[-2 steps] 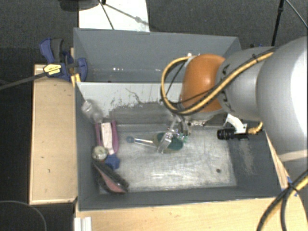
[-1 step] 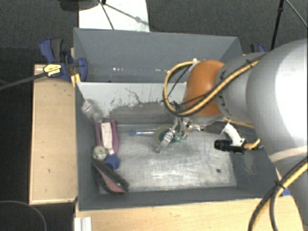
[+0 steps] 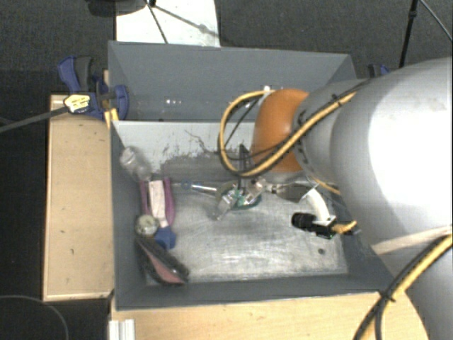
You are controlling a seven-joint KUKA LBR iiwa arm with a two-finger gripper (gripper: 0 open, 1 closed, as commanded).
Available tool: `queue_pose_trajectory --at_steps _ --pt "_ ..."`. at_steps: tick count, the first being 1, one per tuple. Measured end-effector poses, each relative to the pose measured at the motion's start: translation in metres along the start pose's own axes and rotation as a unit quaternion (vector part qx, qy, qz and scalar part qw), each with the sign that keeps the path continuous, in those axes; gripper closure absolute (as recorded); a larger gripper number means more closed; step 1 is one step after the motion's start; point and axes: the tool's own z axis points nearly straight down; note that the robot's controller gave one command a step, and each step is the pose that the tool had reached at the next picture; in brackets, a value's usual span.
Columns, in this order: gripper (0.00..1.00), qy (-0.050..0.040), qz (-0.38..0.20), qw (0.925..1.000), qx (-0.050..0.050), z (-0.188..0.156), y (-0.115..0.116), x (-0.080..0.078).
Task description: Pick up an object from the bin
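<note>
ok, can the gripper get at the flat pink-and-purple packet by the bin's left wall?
Probably yes: bare grey metal bin floor lies between the gripper and the flat pink-and-purple packet. It hugs the wall, a small pale ball beside it, so tight.

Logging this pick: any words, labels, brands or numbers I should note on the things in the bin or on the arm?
No text can be read.
Pink and purple packet by the bin's left wall: any print is too blurred to read.
Gripper over the middle of the bin floor: no lettering to make out.
Orange cover on the wrist: plain, no marking.
</note>
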Motion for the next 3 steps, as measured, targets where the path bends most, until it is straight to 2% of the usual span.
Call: queue_pose_trajectory --at_steps 1,2,3 --pt "1.0 -0.0011 0.0 1.0 -0.001 -0.001 0.0 -0.002" --pt "1.0 0.0035 -0.002 1.0 0.001 -0.107 0.003 -0.004" --pt "1.0 0.0045 -0.005 1.0 0.003 -0.109 0.003 -0.005"
